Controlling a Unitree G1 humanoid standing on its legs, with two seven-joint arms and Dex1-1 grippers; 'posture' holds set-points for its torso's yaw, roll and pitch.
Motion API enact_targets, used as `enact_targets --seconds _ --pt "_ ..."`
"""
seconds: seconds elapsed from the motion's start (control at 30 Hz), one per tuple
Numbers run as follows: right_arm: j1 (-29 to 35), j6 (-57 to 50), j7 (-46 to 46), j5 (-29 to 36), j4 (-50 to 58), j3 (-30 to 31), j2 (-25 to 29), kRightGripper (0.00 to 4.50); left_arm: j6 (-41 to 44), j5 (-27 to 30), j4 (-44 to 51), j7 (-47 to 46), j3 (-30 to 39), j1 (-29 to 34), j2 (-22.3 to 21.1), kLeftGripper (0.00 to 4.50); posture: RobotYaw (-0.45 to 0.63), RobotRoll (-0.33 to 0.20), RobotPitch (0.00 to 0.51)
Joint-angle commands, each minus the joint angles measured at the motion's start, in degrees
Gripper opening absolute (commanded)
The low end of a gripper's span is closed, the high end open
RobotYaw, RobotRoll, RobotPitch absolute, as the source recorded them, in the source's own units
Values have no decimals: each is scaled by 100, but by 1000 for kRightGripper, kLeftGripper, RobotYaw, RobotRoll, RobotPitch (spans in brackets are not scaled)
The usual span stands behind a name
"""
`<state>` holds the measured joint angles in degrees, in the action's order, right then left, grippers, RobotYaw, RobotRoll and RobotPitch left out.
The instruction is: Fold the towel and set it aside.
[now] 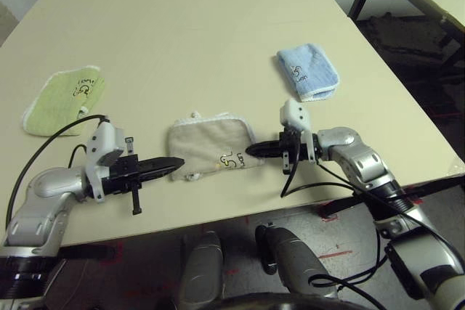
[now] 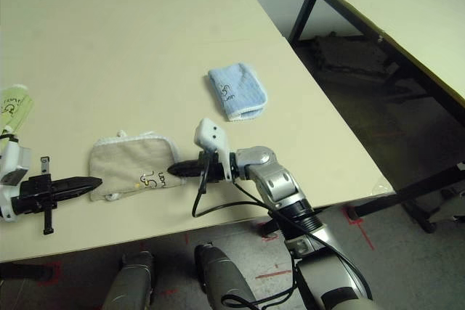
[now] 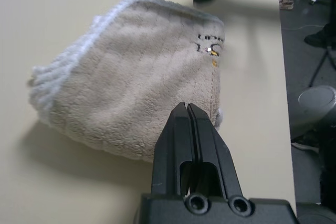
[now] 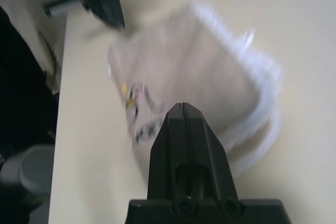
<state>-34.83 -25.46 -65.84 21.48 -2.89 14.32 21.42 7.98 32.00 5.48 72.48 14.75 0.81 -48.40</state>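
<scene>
- The counter (image 1: 218,27) carries three folded cloths.
- The towel (image 1: 211,149) lies folded near its front edge, between both grippers.
- Left gripper (image 1: 176,162): fingers pressed together, empty, at the towel's left edge.
- Right gripper (image 1: 252,150): likewise, at its right.

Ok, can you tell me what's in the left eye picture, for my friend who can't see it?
A folded beige towel lies near the front edge of a pale table, between the robot's two shut grippers: left gripper, right gripper, each pointing at a side of it. A folded green towel lies far left, and a folded blue towel lies behind to the right.
</scene>
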Motion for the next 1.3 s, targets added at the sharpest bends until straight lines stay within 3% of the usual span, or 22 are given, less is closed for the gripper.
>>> enact_targets --seconds 0.03,0.17,0.37,0.6,0.93,1.17,1.3 --pt "-267 -173 251 108 81 -12 -340 0 292 199 313 -363 -146 -629 215 80 -39 0 182" --pt "-345 67 466 -125 -231 217 -802 0 394 -39 419 -644 -629 -1052 577 80 -43 0 180" --pt "-148 526 702 -548 -834 548 -1253 0 20 -552 11 -704 -1026 -892 832 80 -43 0 180" --pt "161 906 526 -998 -1251 758 -927 0 -314 -773 -395 -656 -856 -485 739 80 -34 0 178" --pt "-268 1072 265 -871 -1680 166 -341 0 -557 -622 -779 -457 -149 -213 269 80 -29 0 172" --pt "-647 825 360 -698 -1516 -104 -540 0 -380 -533 -719 -604 -34 -569 270 80 -23 0 169" --pt "-698 824 604 -760 -1568 27 -1076 0 -251 -670 -623 -948 -459 -1004 680 80 -27 0 168"
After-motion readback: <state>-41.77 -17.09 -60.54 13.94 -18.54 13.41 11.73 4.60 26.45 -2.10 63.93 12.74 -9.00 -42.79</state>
